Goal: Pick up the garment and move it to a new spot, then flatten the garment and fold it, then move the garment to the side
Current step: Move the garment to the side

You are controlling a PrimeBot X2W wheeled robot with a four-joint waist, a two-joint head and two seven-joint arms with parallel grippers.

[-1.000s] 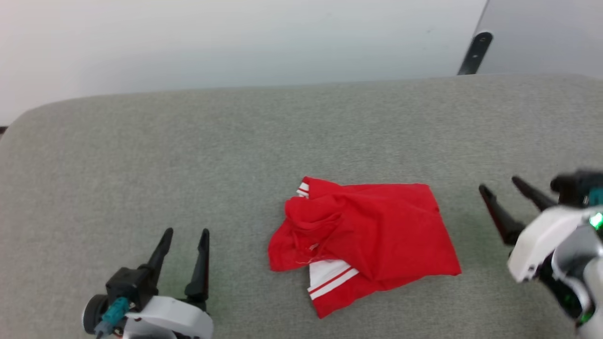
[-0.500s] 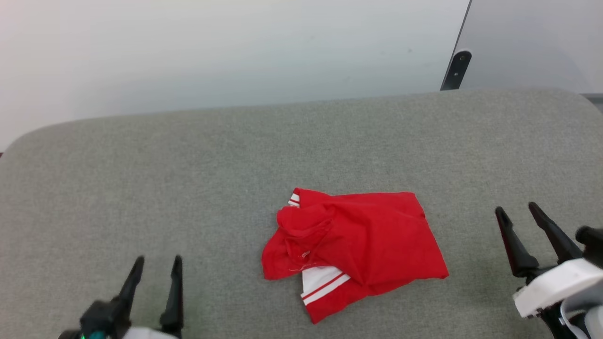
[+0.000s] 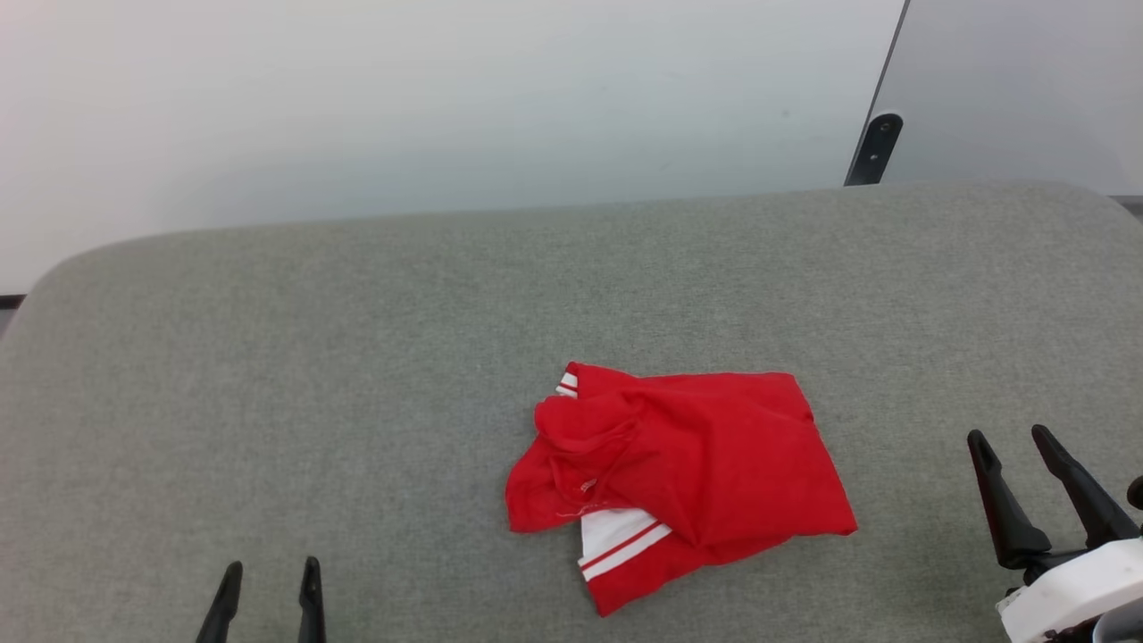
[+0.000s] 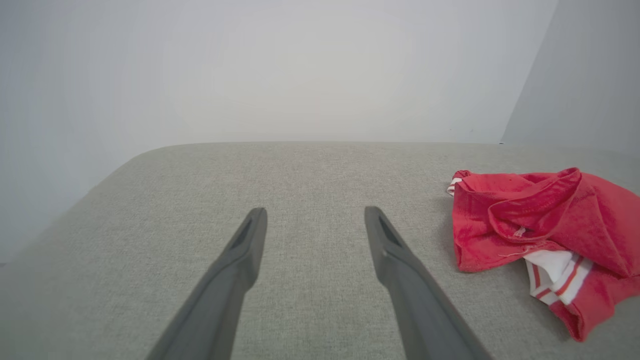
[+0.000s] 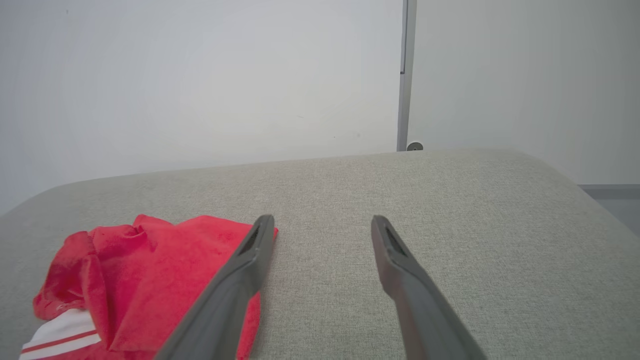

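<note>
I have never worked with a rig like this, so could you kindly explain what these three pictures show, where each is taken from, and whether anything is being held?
This is a wheeled robot with two arms, each ending in a gripper with two long dark fingers. The head view looks down from the robot's head: the left gripper sits at the lower left, the right gripper at the lower right. The other two pictures come from cameras on the wrists, each looking along its own gripper's fingers.

On the grey padded surface lies one thing: the garment, a red shirt with white striped trim, loosely crumpled.

Nothing is held. Both grippers are open, with only the surface between their fingers, one on each side of the garment and apart from it.
</note>
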